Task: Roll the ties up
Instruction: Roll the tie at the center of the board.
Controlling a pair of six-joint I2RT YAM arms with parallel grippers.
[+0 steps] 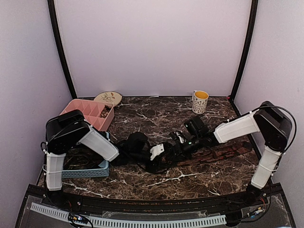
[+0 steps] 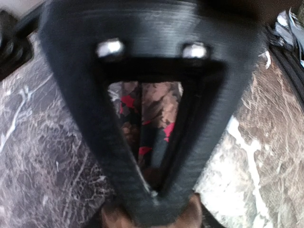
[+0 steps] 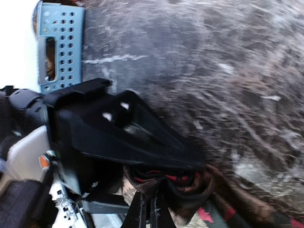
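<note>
One reddish-brown patterned tie (image 1: pixel 224 152) lies flat across the marble from the centre toward the right, and its near end is wound into a small coil (image 3: pixel 190 186). My left gripper (image 1: pixel 160 152) sits over that coil. In the left wrist view its fingers (image 2: pixel 118 156) converge around the red-flecked fabric (image 2: pixel 152 118), shut on it. My right gripper (image 3: pixel 149 194) meets the coil from the other side, its two thin fingertips shut together on a fold of the dark cloth. In the top view the right gripper (image 1: pixel 183 145) is right beside the left one.
A blue perforated basket (image 1: pixel 88 169) stands at the left near edge under the left arm. At the back left are a pink divided tray (image 1: pixel 85 110) and a pale plate (image 1: pixel 108 98). A mug with a yellow inside (image 1: pixel 200 101) stands at the back right.
</note>
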